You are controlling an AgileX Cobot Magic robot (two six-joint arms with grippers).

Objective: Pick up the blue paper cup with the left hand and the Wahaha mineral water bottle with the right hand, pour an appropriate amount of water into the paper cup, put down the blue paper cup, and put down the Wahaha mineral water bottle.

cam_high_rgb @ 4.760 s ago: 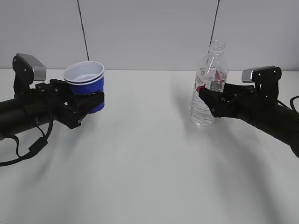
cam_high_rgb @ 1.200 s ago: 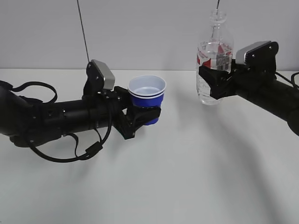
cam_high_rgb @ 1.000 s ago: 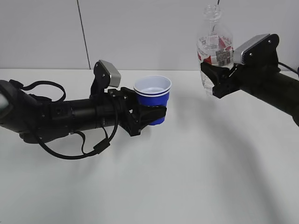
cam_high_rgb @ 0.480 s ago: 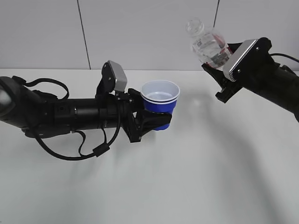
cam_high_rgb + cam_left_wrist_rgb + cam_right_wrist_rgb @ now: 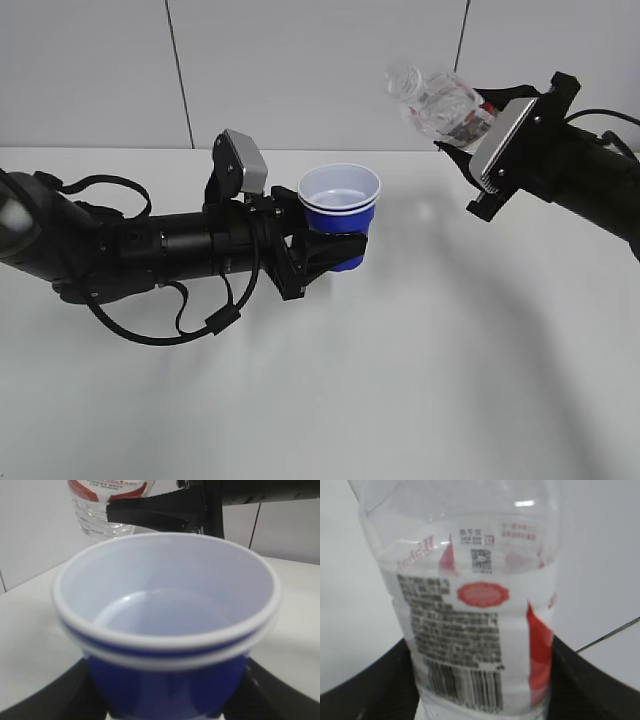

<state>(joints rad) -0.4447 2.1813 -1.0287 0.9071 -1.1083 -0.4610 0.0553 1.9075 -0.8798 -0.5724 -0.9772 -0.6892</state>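
My left gripper [image 5: 325, 250] is shut on the blue paper cup [image 5: 340, 212] and holds it upright in the air above the table's middle. The cup's white inside [image 5: 165, 605] fills the left wrist view. My right gripper [image 5: 470, 125] is shut on the Wahaha mineral water bottle [image 5: 440, 102], held high at the right and tipped hard to the left, its open neck [image 5: 402, 82] up and to the right of the cup. The bottle's label and barcode [image 5: 470, 645] fill the right wrist view. No stream of water shows.
The white table [image 5: 400, 380] lies under both arms. A grey panelled wall [image 5: 300, 60] stands behind. Loose black cables [image 5: 190, 320] hang under the left arm.
The right gripper has lifted the bottle and tipped it from upright far over to the left, toward the cup. The left gripper carried the cup right to the middle and now holds steady.
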